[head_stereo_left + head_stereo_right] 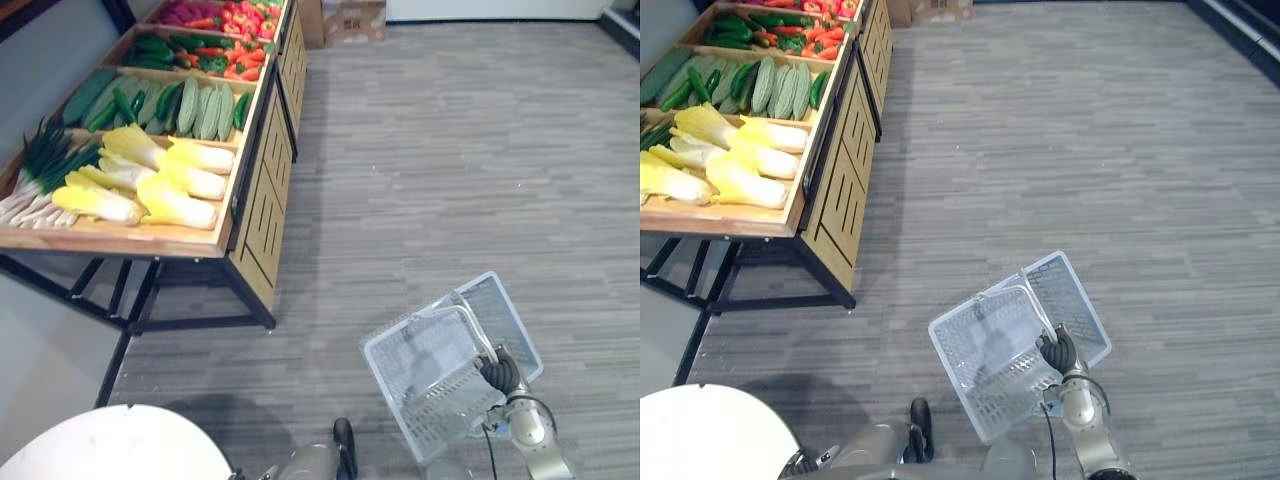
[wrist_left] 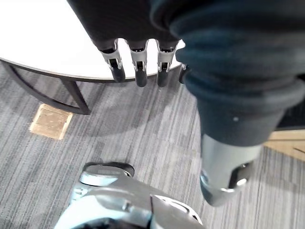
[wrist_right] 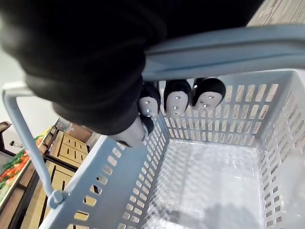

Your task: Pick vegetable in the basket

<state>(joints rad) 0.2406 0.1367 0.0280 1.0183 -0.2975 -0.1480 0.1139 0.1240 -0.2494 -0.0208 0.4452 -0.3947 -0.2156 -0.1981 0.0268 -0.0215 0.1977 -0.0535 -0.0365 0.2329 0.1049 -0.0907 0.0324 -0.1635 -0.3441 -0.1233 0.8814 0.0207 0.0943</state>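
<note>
A grey striped carpet floor (image 1: 450, 150) covers the room, and a cardboard box (image 1: 352, 20) stands at its far edge. On the robot's left stands a long wooden produce stand on a black metal frame (image 1: 262, 200), its sloping top divided into compartments. The nearest compartment holds pale yellow-and-white cabbages (image 1: 175, 185) with a bunch of white-stemmed green onions (image 1: 40, 165) beside them. The next one back holds long green cucumbers (image 1: 205, 108), then comes a mix of orange carrots and dark green vegetables (image 1: 225, 60), and red vegetables (image 1: 245, 18) fill the farthest one. All the vegetables lie on the stand, well apart from the basket.

The pale blue perforated plastic basket (image 1: 430, 370) hangs tilted above the carpet at the robot's lower right, its mesh bottom (image 3: 214, 176) bare. The right hand (image 1: 500, 372) carries it: the dark-tipped fingers (image 3: 177, 98) are curled round the basket's smooth pale blue handle bar (image 3: 228, 50), which passes under the dark ribbed cover.

A round white table top on dark legs (image 1: 110, 445) sits near the robot's lower left. The left hand (image 2: 138, 62) hangs by that table's edge with its silver fingers straight and loose, holding nothing
</note>
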